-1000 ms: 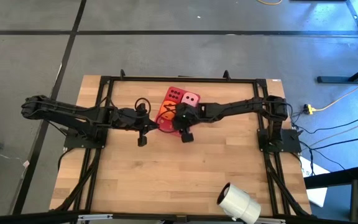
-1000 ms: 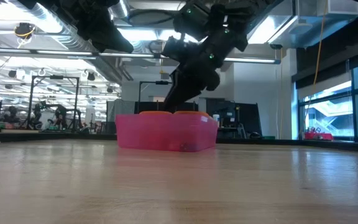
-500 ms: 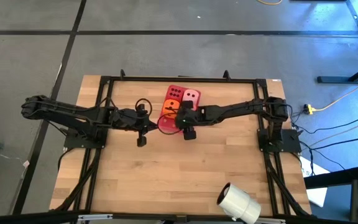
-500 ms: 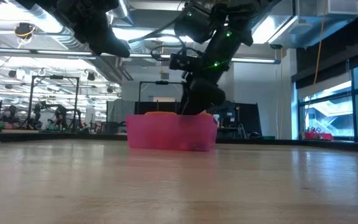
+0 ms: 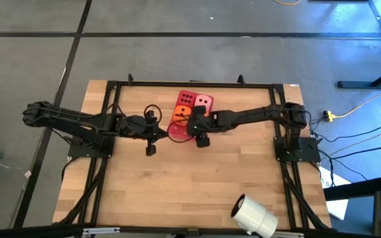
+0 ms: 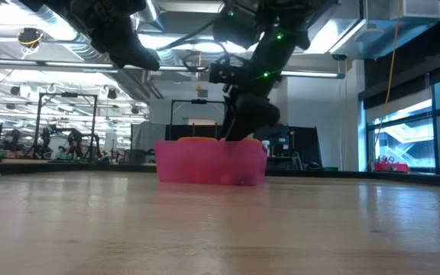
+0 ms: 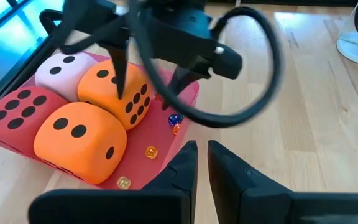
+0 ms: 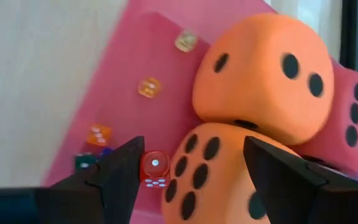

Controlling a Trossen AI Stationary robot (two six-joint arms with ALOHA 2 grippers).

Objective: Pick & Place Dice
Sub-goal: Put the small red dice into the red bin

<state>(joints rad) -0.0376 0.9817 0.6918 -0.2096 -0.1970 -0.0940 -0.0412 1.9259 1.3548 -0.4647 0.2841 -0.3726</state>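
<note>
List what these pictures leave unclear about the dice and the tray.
- High view: right gripper covers the orange dice.
- Low view: tray wall hides the dice inside.
- Right wrist view: red die cut off by the edge.
- Left wrist view: small dice too tiny to read.

Right tool (image 5: 192, 121) shifted from the tray's near edge to over the orange dice (image 8: 229, 124). Tray (image 6: 205, 164) slid slightly right in low view.
</note>
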